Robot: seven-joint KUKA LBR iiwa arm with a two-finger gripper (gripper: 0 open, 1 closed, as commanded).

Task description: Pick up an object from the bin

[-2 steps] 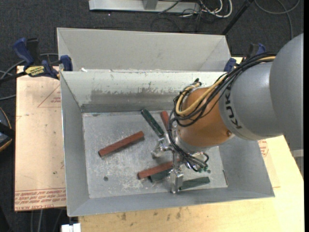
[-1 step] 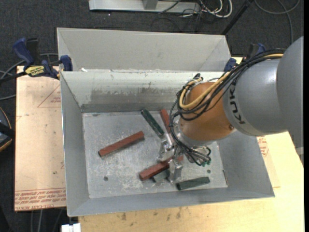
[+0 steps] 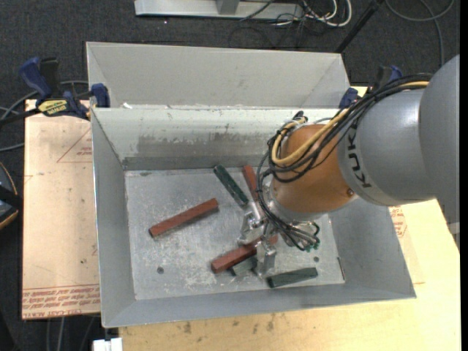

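Bin [image 3: 110, 196] contents, listed against the gripper [image 3: 261, 246]:
- Long red-brown bar [image 3: 183, 219]: well left of the gripper, flat, untouched.
- Dark green bar [image 3: 231, 184]: left of the gripper and behind it.
- Short red-brown bar [image 3: 234, 257]: just left of the gripper, its end right at the tool.
- Gripper: low at the floor; whether the claw is open or closed, I cannot tell.
- Dark green stick [image 3: 292, 276]: just right, in front.

Status: nothing appears lifted; secure grip and raise likely remain.
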